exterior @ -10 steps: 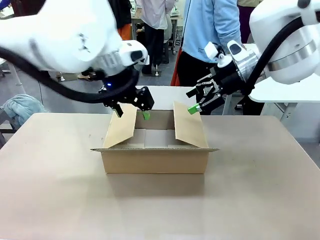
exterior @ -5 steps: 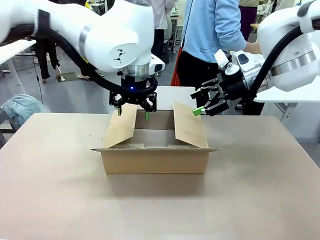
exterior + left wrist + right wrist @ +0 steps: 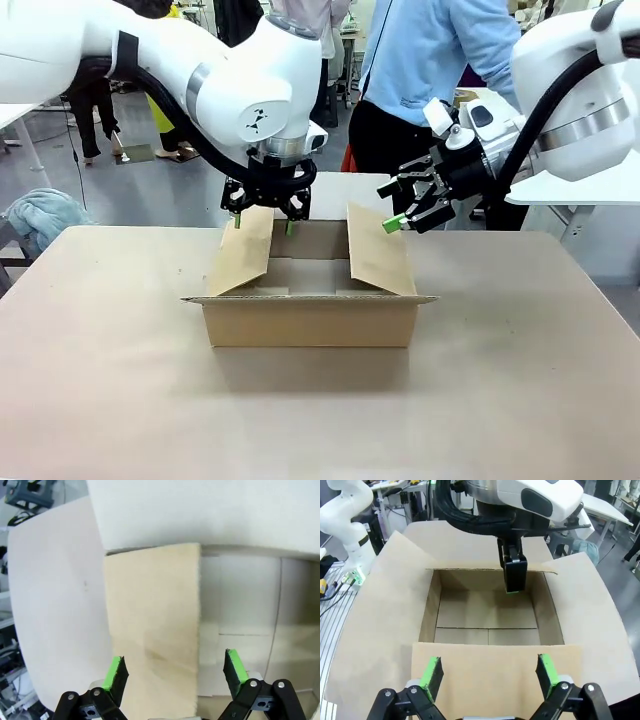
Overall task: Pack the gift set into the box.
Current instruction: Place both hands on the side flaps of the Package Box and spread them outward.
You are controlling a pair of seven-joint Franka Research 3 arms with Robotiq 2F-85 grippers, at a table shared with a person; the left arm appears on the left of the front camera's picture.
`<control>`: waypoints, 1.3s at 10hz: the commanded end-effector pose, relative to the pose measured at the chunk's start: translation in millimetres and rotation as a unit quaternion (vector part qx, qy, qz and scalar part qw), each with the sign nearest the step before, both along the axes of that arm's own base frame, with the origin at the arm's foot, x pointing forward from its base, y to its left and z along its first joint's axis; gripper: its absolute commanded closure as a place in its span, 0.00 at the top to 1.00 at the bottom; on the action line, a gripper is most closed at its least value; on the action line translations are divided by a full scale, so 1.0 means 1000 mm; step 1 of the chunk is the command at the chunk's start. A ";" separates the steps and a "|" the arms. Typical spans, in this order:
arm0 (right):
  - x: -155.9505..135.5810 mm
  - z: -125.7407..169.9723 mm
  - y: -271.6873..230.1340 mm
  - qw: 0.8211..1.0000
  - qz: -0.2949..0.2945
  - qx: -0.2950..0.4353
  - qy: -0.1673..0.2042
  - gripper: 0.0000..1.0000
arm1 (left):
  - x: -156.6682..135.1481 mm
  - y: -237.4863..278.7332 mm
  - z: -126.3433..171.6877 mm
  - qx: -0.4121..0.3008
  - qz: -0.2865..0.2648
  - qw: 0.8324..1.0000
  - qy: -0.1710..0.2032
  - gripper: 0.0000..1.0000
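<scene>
The brown cardboard box (image 3: 310, 318) stands open in the middle of the table, its left and right flaps raised. My left gripper (image 3: 263, 224) hangs open over the left flap (image 3: 152, 630), one green finger on each side of its top edge, not touching. My right gripper (image 3: 400, 218) is open just above and beyond the right flap (image 3: 495, 677). In the right wrist view the box's inside (image 3: 487, 615) is empty, and the left gripper's finger (image 3: 515, 575) hangs at its far wall. The gift set is out of view.
A person in a light blue top (image 3: 430, 60) stands behind the table's far edge, close to my right arm. A blue cloth (image 3: 40, 215) lies off the table at the left. The tabletop (image 3: 320, 420) in front of the box is bare.
My left arm has swung lower and its wrist has turned, so the gripper now sits squarely over the left flap. The right gripper has barely moved. The box has not moved.
</scene>
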State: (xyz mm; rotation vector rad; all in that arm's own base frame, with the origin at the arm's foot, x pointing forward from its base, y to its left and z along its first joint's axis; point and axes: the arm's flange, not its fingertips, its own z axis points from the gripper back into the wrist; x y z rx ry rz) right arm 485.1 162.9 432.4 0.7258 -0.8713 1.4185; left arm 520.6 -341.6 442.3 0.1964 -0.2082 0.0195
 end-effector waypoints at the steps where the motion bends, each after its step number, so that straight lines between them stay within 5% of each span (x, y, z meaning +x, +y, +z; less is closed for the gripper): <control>1: -0.001 0.004 0.000 1.000 -0.007 -0.008 0.005 1.00 | -0.007 0.009 0.004 0.023 0.029 0.999 -0.014 1.00; 7: -0.001 0.004 0.000 1.000 -0.007 -0.008 0.005 1.00 | -0.039 0.088 0.051 0.014 0.049 0.996 -0.078 1.00; 10: -0.001 0.004 0.000 1.000 -0.007 -0.008 0.005 1.00 | -0.026 0.153 0.041 -0.043 0.074 0.995 -0.054 1.00; 13: -0.001 0.004 0.000 1.000 -0.007 -0.008 0.005 1.00 | -0.011 0.235 0.016 -0.191 0.026 0.981 0.019 1.00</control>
